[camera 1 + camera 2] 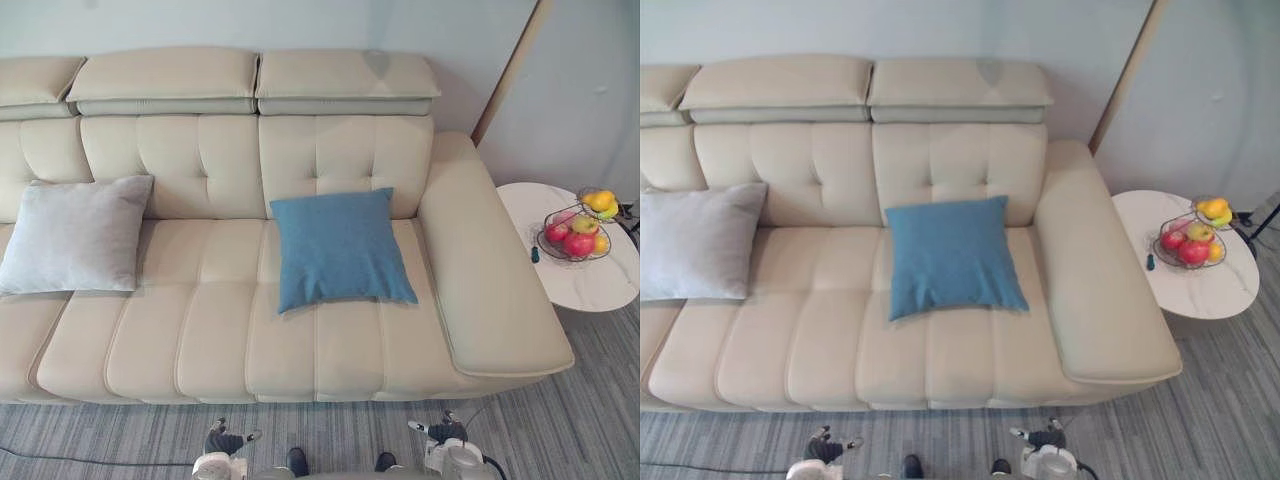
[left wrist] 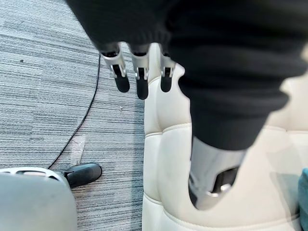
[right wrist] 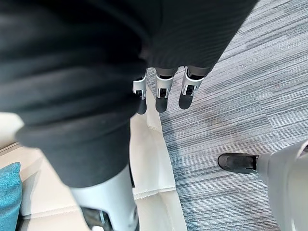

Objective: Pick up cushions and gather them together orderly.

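Observation:
A blue cushion (image 1: 340, 248) leans against the backrest on the right seat of the cream sofa (image 1: 200, 330). A light grey cushion (image 1: 75, 235) leans on the backrest at the sofa's left, well apart from the blue one. My left hand (image 1: 225, 443) and right hand (image 1: 447, 432) hang low over the carpet in front of the sofa, far from both cushions. In the left wrist view the left hand's fingers (image 2: 141, 82) are straight and hold nothing. The right hand's fingers (image 3: 161, 94) are also straight and empty, with a corner of the blue cushion (image 3: 7, 192) beyond them.
A round white side table (image 1: 590, 285) stands right of the sofa's wide armrest (image 1: 485, 270), carrying a wire basket of fruit (image 1: 577, 235). A slanted pale pole (image 1: 510, 70) leans against the wall behind. Grey striped carpet (image 1: 560, 430) runs along the sofa's front.

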